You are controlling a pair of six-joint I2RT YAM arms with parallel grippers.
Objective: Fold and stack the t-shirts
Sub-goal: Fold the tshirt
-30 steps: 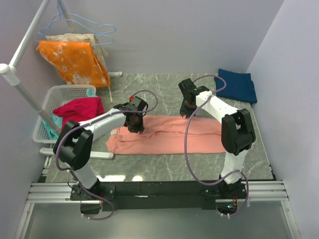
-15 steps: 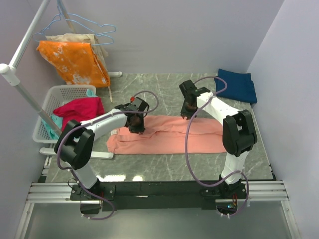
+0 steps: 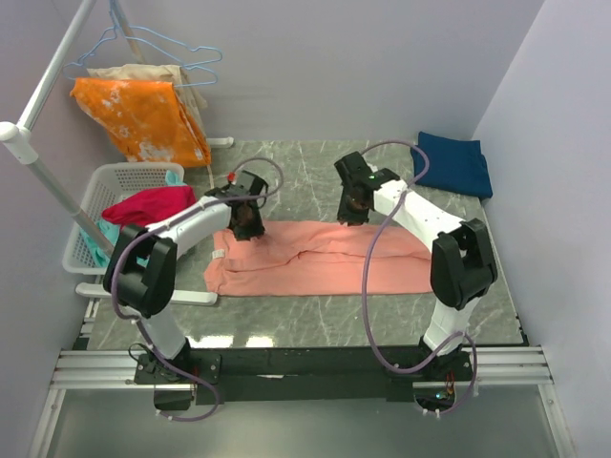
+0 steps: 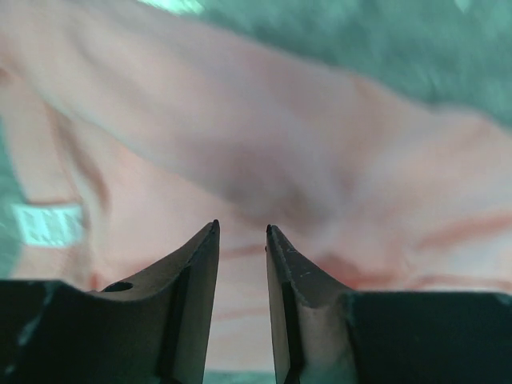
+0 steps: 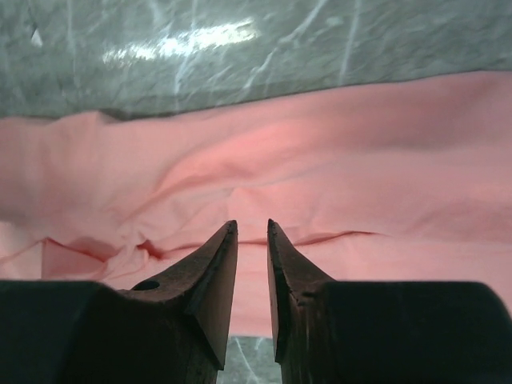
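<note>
The salmon-pink t-shirt (image 3: pixel 325 262) lies folded into a long band across the middle of the marble table (image 3: pixel 286 320). It fills the left wrist view (image 4: pixel 264 144) and the right wrist view (image 5: pixel 360 160). My left gripper (image 3: pixel 246 221) hangs over the band's far left edge, jaws slightly apart and empty (image 4: pixel 241 228). My right gripper (image 3: pixel 351 210) hangs over the far edge near the middle, jaws slightly apart and empty (image 5: pixel 251 223). The dark navy t-shirt (image 3: pixel 454 162) lies folded at the back right corner.
A white basket (image 3: pixel 105 181) left of the table holds a magenta-red garment (image 3: pixel 148 205). An orange white-blotched cloth (image 3: pixel 143 119) and wire hangers (image 3: pixel 162 48) hang on a rack at the back left. A white rack pole (image 3: pixel 48 181) slants past the basket.
Both grippers have moved a little toward the back of the table, the left one also leftward. The pink shirt lies almost as before.
</note>
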